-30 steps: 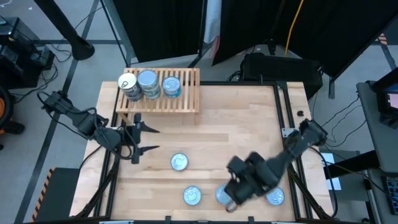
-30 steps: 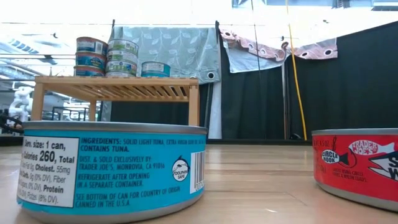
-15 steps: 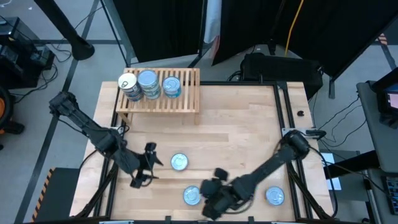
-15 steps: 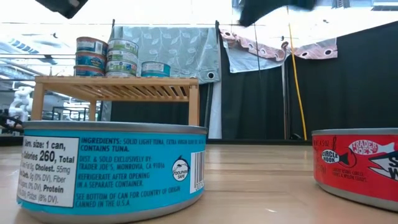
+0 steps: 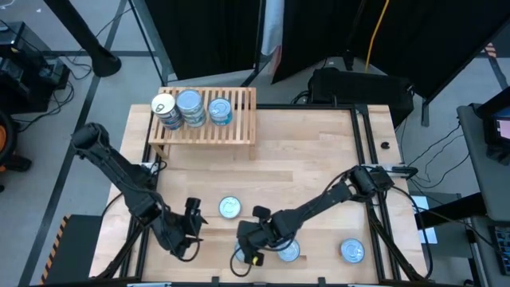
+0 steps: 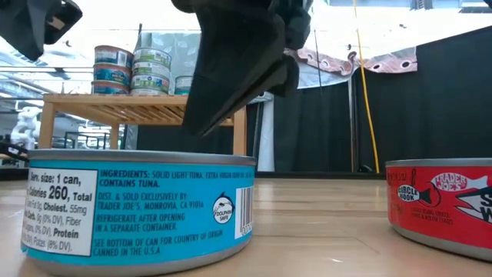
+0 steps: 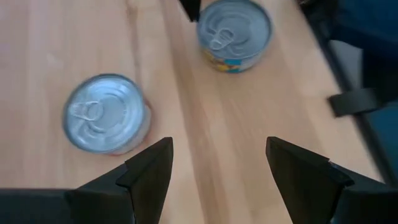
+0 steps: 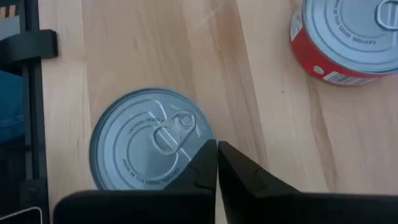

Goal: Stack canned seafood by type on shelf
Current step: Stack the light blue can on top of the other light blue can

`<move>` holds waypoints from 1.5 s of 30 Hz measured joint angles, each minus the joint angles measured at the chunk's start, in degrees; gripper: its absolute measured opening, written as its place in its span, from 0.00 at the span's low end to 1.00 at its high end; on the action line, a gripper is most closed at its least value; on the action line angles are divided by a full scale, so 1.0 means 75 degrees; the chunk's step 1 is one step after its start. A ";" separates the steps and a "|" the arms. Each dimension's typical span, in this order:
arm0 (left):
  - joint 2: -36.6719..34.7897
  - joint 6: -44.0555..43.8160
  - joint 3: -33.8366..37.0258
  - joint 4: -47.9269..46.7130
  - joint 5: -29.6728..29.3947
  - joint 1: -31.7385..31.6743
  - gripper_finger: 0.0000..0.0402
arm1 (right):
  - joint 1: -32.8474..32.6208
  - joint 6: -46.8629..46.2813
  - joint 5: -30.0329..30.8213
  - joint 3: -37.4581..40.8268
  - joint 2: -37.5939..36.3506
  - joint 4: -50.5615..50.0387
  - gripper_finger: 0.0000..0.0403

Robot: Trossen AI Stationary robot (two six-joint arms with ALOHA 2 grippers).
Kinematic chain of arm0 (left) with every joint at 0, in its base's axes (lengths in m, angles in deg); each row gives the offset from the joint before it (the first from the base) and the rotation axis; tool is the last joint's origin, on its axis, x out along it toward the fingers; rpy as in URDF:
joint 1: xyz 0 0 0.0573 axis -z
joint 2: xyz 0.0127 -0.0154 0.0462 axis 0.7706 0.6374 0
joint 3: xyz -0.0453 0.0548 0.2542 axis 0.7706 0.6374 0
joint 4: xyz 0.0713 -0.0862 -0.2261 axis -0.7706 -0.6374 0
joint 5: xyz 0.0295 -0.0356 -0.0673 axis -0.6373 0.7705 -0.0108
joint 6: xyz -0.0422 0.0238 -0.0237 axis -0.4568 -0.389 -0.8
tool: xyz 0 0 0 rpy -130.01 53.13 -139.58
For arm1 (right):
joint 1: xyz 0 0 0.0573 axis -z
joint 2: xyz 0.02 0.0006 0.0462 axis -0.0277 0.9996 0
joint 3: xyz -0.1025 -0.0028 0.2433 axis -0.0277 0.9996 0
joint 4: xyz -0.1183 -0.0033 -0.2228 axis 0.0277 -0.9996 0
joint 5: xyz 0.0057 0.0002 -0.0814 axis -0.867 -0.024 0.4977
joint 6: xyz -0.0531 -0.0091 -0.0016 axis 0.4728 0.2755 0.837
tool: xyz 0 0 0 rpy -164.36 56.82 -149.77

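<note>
— Two fingers of the right gripper [image 8: 216, 149] are pressed flat together, with nothing between them. I've got them just over the lid of a silver-topped tin [image 8: 143, 140], tips near its pull ring. I can't tell whether they touch the lid.

— And your other side?

— My left gripper [image 7: 217, 165] stands released, jaws wide apart and holding nothing. A reddish-sided tin [image 7: 106, 112] lies just ahead of one finger, and a second tin [image 7: 235, 28] sits farther ahead.

— What's beyond the right jaws?

— A red-labelled tin [image 8: 348, 34] lies off to one side of them, well apart from the one under me. The shelf [image 5: 239, 119] is far across the table [image 5: 319, 159] from both jaws. It carries three stacks of tins [image 5: 189, 105] bunched at one end, with bare slats at the other.

— So what worries you?

— Clenched fingers can't straddle a tin. If I go down like this I'll only press on the lid or shove it, and it lies near the table's front edge, so a push could skid it off. I'd judge I need to spread the jaws first. The two arms are also close together here, so a careless swing could knock one against the other. I can't read this tin's label from above either, so it could land on the wrong stack.
</note>
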 joint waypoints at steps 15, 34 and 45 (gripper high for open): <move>0.1121 0.1206 -0.0005 0.2089 -0.1279 0.0323 0.66 | -0.0490 -0.0273 -0.0250 0.0003 0.0000 -0.0679 0.00; 0.2397 0.1668 -0.0009 0.3893 -0.1264 0.0316 0.66 | -0.0527 -0.0472 -0.0130 -0.0020 0.0303 -0.0636 0.00; 0.2559 0.2073 -0.0009 0.4291 -0.1260 0.0351 0.66 | -0.0530 -0.0438 0.0247 -0.0020 0.0306 -0.1022 0.00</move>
